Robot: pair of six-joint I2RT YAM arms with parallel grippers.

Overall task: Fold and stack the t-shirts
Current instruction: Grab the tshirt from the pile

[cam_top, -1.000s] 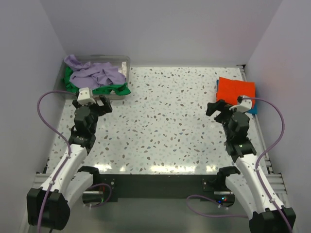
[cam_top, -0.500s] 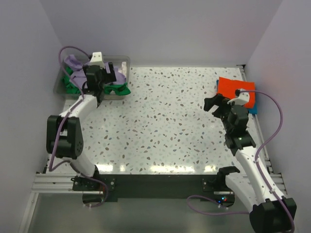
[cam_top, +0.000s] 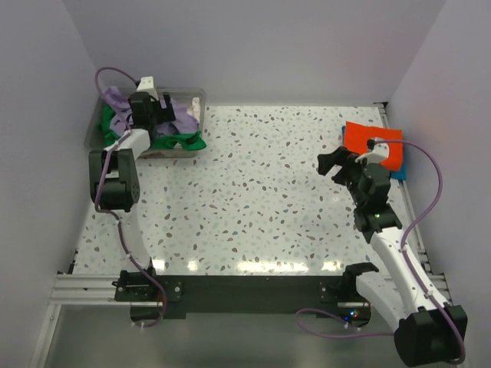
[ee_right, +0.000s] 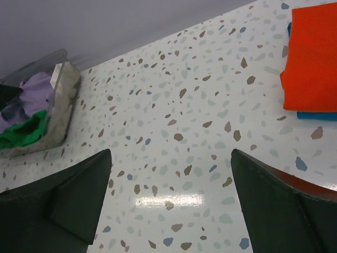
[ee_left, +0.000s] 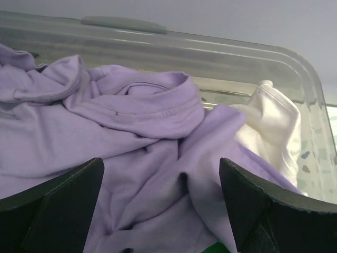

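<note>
A crumpled lavender t-shirt (cam_top: pixel 178 116) (ee_left: pixel 142 137) lies on top of the pile in the clear tub (cam_top: pixel 201 96) at the far left. A green t-shirt (cam_top: pixel 188 142) (ee_right: pixel 21 134) spills over the tub's near rim, and a white t-shirt (ee_left: pixel 268 121) is bunched at the right end. My left gripper (cam_top: pixel 146 115) (ee_left: pixel 160 168) hangs open just above the lavender cloth, with nothing between its fingers. At the far right a folded orange t-shirt (cam_top: pixel 374 143) (ee_right: pixel 310 58) rests on a blue one (ee_right: pixel 316 115). My right gripper (cam_top: pixel 337 162) (ee_right: pixel 171 158) is open above bare table, left of that stack.
The speckled table (cam_top: pixel 268 192) stretches between the tub and the folded stack. Walls close in on the left, back and right. The tub's clear wall (ee_left: pixel 210 47) rises behind the cloth. Purple cables loop from both arms.
My left arm has swung out from near the table's left side to reach over the tub. The right gripper has shifted slightly left. Both stay open.
</note>
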